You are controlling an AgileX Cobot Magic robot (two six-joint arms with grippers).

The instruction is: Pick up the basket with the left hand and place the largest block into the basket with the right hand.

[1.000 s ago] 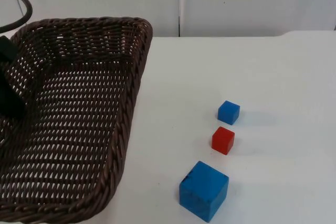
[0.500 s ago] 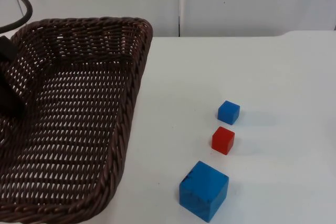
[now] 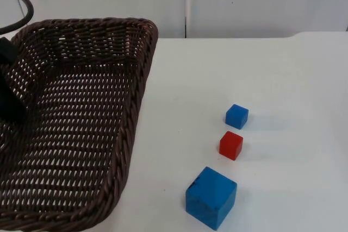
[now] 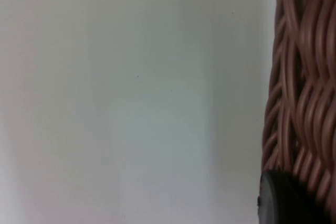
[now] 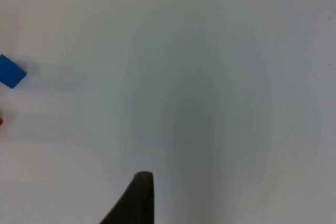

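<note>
The left gripper (image 3: 8,88) is pinching the basket (image 3: 81,123) rim; right gripper finger state cannot be told. Next: reaching for the largest blue block (image 3: 211,197).

A dark brown wicker basket (image 3: 70,123) takes up the near left of the white table (image 3: 283,80), its rim running out past the picture's edge. A black shape, probably the left tool (image 3: 8,88), sits at the basket's left wall. Well apart to the right, three blocks stand in a short row: a small blue block (image 3: 237,116) farthest back, a small red block (image 3: 231,145) just beside it, and the large blue block (image 3: 211,197) nearest.
</note>
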